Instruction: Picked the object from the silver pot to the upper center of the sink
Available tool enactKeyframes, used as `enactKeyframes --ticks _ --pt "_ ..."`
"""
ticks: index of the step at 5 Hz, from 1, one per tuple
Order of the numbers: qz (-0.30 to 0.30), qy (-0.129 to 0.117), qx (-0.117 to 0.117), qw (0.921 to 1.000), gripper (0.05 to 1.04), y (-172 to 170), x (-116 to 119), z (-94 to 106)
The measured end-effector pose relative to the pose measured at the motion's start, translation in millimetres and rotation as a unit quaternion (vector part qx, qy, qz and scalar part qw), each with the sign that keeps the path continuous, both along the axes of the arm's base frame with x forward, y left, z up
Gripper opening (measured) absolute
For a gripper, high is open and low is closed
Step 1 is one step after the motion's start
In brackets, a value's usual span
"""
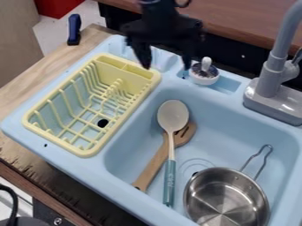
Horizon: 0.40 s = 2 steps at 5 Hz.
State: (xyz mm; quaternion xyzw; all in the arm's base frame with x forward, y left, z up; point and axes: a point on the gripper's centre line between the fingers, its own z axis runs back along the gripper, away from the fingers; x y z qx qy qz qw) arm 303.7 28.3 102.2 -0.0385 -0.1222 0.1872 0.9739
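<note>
The gripper [167, 66] hangs at upper center, fingers wide apart, with the silver saucepan [226, 198] well below it at lower right.

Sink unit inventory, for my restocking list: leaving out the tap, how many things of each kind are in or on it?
Long-handled utensils: 2 (white spoon, wooden slotted utensil)
Pots: 1 (silver pot)
Dish racks: 1 (yellow rack)
Small knobbed items: 1 (white-knobbed item)
Total: 5
</note>
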Motion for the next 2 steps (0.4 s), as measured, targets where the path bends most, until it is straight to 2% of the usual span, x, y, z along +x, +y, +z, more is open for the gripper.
enactKeyframes --ticks 1,2 --pt "0.017 0.018 0.000 0.9997 0.996 22 -13 -1.8" --pt "0.037 0.022 0.005 0.9990 0.996 42 -35 2.8"
